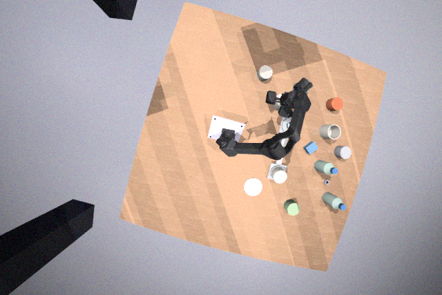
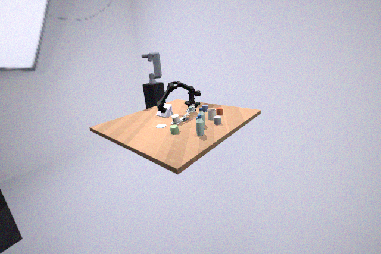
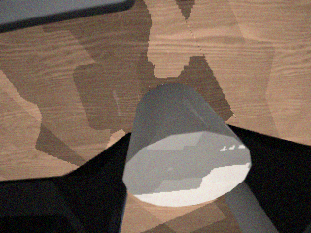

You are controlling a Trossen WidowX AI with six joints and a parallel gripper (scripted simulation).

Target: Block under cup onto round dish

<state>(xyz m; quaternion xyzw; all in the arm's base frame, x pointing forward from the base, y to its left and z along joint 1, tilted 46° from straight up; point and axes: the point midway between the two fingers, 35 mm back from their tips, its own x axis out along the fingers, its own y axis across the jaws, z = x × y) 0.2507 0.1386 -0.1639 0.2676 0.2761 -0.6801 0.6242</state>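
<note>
Your fingers [image 1: 278, 103] [image 2: 192, 103] stand well apart, wide around a grey-white cup [image 1: 277, 102] [image 3: 182, 116], and they are grasping it, one finger on each side. In the wrist view its flat, pale end faces you, with the wood of the table [image 1: 199, 81] [image 2: 138, 134] [image 3: 262, 39] beyond it; you cannot tell from these views whether its lower edge touches the wood. From above, the held cup is beside the nearer end of the balance [image 1: 279, 161] [image 2: 185, 118], off that end. A small greenish block [image 1: 286, 126] shows on the uncovered end, though it is too small for you to make out sharply. The matching cup [image 1: 279, 176] [image 2: 175, 118] stands on the balance's other end, well apart from your fingers. Near that end, you have the round white dish [image 1: 253, 186] [image 2: 161, 125] lying flat on the table, with neither the block nor a cup on it. A green cup [image 1: 292, 207] [image 2: 174, 129] stands near the balance on that same side. You also have a blue block [image 1: 311, 148] beside the balance, and an orange cup [image 1: 334, 103] [image 2: 219, 110] farther out, apart from the fingers.
</note>
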